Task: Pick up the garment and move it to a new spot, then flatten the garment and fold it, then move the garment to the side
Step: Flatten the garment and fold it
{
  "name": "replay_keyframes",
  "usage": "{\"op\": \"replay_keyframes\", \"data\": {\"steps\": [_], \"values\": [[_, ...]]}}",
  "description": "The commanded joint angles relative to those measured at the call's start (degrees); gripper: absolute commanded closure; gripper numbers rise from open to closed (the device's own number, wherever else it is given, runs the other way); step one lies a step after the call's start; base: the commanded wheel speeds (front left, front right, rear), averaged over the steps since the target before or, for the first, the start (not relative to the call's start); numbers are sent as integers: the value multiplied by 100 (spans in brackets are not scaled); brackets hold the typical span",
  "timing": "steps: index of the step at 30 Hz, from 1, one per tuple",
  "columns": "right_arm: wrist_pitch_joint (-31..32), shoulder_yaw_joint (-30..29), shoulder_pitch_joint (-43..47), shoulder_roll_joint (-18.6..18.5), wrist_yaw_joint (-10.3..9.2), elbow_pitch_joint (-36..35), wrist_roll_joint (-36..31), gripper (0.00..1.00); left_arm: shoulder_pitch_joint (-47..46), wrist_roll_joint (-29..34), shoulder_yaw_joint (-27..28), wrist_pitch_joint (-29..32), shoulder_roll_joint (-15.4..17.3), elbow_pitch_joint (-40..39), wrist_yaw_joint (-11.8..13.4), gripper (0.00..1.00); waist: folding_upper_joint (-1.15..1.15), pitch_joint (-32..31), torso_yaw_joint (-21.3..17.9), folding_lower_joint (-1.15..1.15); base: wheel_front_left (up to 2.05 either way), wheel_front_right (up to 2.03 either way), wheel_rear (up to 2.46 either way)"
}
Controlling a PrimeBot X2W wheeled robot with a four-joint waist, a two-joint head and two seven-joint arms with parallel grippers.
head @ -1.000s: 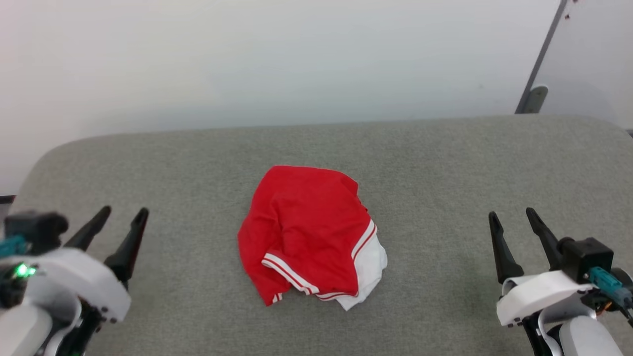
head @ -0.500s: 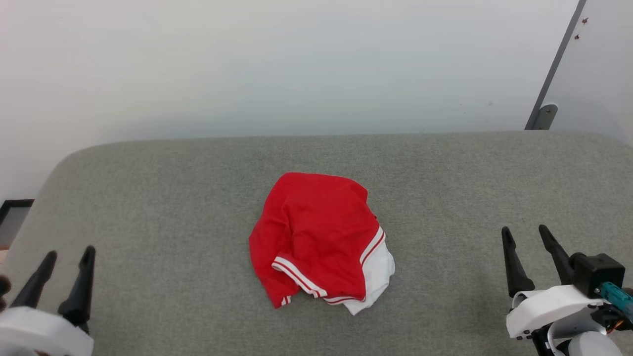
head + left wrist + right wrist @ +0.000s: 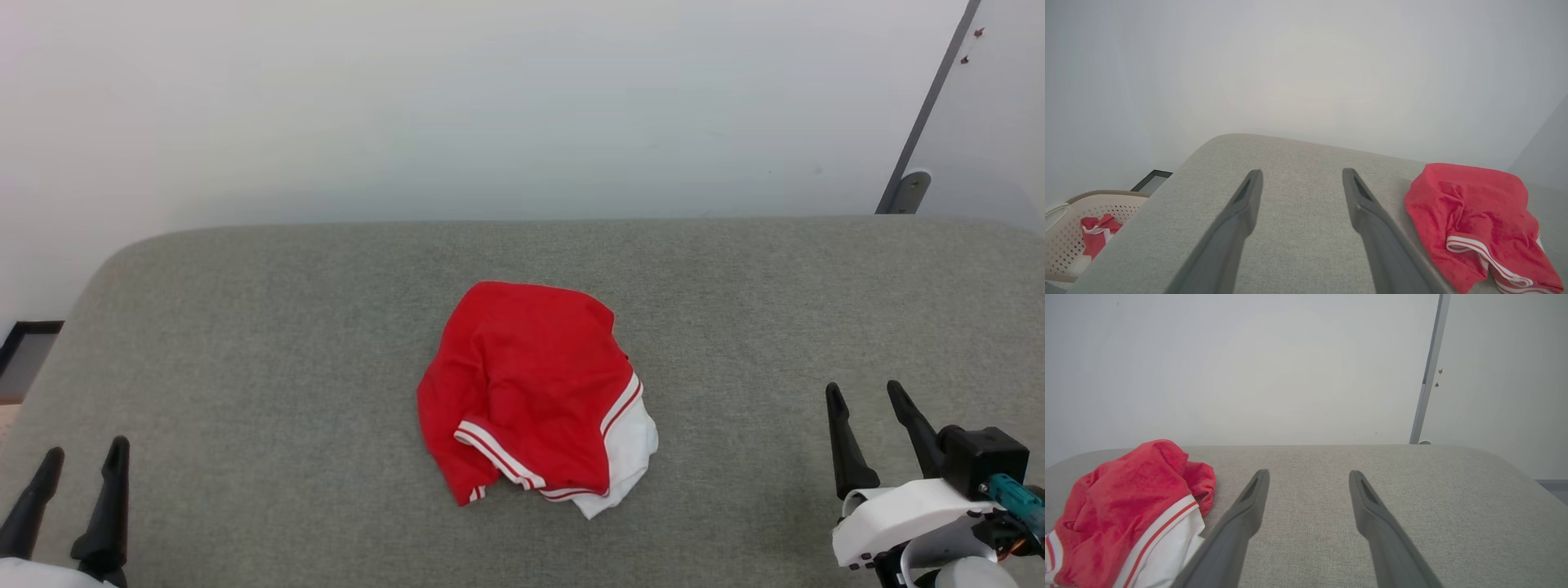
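The garment (image 3: 531, 384) lies crumpled in a heap at the middle of the grey padded surface (image 3: 286, 327); it is bright red with white bands, thin red stripes and white lining at its near right side. My left gripper (image 3: 86, 453) stands open at the lower left, far from the heap, nothing between its fingers. At the lower right my right gripper (image 3: 864, 392) is open too, well clear of the cloth. The left wrist view has the garment (image 3: 1478, 220) to the right of the left gripper (image 3: 1300, 174). Seen from the right wrist, the garment (image 3: 1122, 506) sits left of the right gripper (image 3: 1309, 475).
A pale perforated basket (image 3: 1069, 228) with red and white cloth in it stands beyond the surface's left end. A white wall runs behind the surface, with a grey vertical frame (image 3: 931, 114) at the far right. A dark-framed object (image 3: 24, 347) lies off the left edge.
My left gripper has drawn back toward the lower left corner. The camera has shifted, so the whole scene sits a little differently. The garment lies as before.
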Motion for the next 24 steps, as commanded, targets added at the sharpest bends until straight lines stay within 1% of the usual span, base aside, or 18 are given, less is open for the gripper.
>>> {"op": "replay_keyframes", "data": {"steps": [1,6,13,21,24], "values": [[13,26,68,17,-8,-15,-19,0,38,44,23,3,-42,-18,-35,0,0,11,16,0,0,0,0],[101,150,98,40,-8,-6,41,0,-35,150,-29,9,-11,-65,-55,0,0,50,185,0,0,0,0],[327,497,38,42,-8,137,177,0,-99,245,-148,63,-42,-181,-7,0,0,72,623,0,0,0,0],[1022,786,-136,66,-8,556,292,0,-221,297,-338,124,-141,-242,-43,0,0,153,1203,0,0,0,0],[1298,808,-226,66,-8,706,231,0,-252,310,-407,126,-186,-215,-100,0,0,227,1385,0,0,0,0]]}}
